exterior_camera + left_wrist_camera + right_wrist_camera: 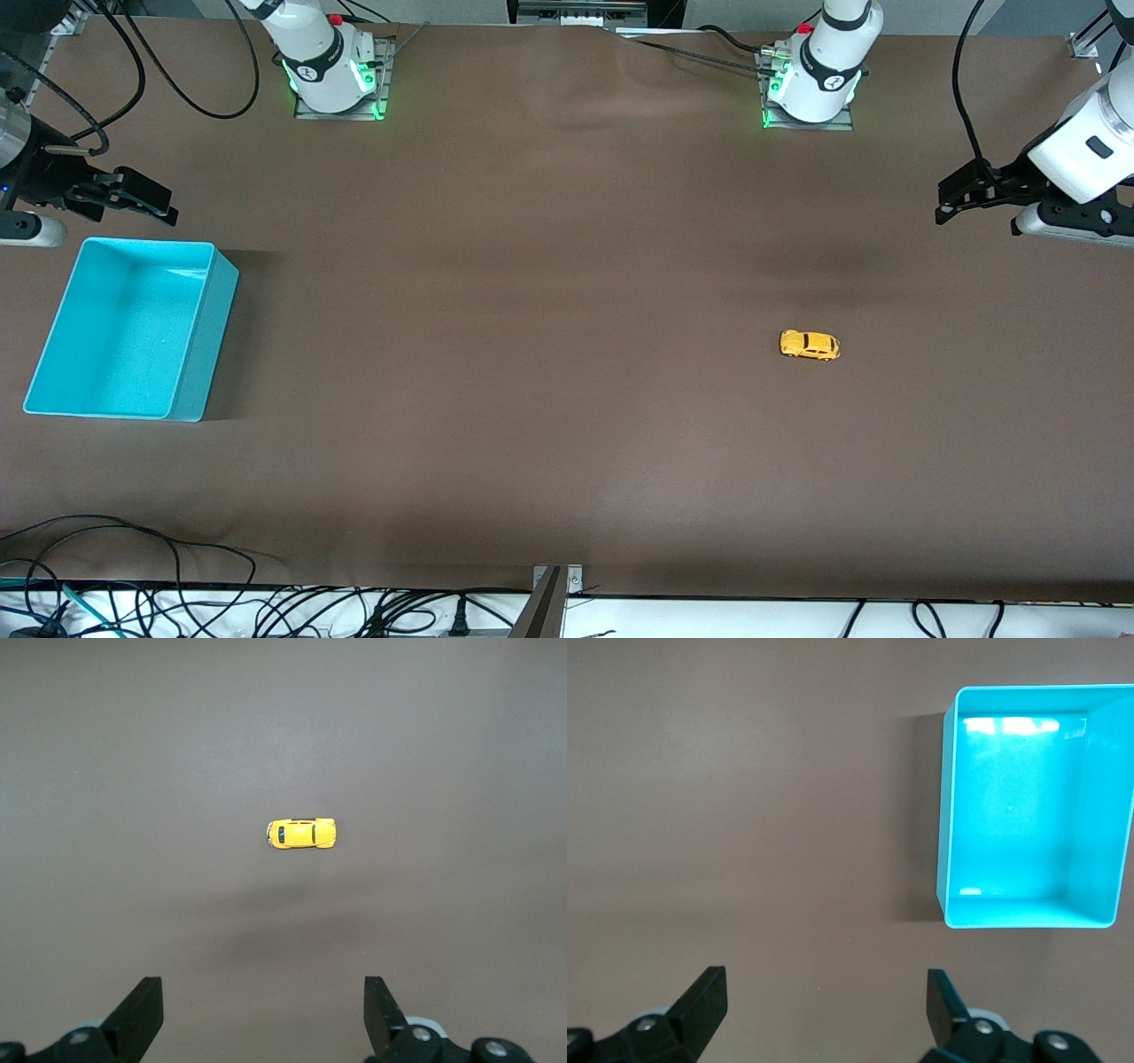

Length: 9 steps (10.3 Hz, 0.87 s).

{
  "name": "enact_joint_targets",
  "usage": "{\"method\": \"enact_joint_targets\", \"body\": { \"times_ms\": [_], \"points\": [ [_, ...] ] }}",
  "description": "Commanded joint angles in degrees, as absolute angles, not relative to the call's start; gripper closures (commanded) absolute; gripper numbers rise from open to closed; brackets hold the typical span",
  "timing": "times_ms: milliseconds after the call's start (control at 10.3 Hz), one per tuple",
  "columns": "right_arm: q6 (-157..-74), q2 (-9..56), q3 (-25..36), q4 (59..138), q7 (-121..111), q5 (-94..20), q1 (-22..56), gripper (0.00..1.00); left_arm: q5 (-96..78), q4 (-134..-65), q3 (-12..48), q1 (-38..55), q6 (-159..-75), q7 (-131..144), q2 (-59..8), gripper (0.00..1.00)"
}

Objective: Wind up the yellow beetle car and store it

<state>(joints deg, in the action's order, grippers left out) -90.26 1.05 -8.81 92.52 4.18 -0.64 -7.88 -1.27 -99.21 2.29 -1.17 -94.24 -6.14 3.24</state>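
Note:
The yellow beetle car (809, 345) stands on its wheels on the brown table, toward the left arm's end; it also shows small in the left wrist view as the car (301, 833). My left gripper (950, 206) hangs open and empty in the air at the left arm's end of the table, well apart from the car; in its own view the left gripper (263, 1014) has bare table between its fingers. My right gripper (158, 202) is open and empty above the table just beside the turquoise bin's rim; in its wrist view the right gripper (827, 1010) frames only tabletop.
An empty turquoise bin (200, 347) sits at the right arm's end of the table, seen from above as the bin (948, 815) in the right wrist view. Both arm bases stand along the table's edge farthest from the front camera. Cables lie past the nearest edge.

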Motion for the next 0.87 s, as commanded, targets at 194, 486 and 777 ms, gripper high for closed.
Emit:
{"method": "enact_joint_targets", "body": {
  "times_ms": [194, 486, 777],
  "points": [
    [-89.7, 1.5, -8.5, 91.2, 4.1, 0.0, -8.1, 0.00, 0.0, -99.6, 2.9, -1.7, -93.8, -7.5, 3.3, 0.00],
    [-89.8, 1.6, -8.5, 91.2, 4.2, -0.1, -8.1, 0.00, -0.1, -99.6, 2.9, -1.7, -94.1, -7.6, 2.1, 0.00],
    [-90.0, 2.4, -8.5, 91.2, 4.2, -0.3, -8.1, 0.00, -0.3, -100.4, 4.6, -1.1, -100.9, -10.4, -2.6, 0.00]
  ]
}}
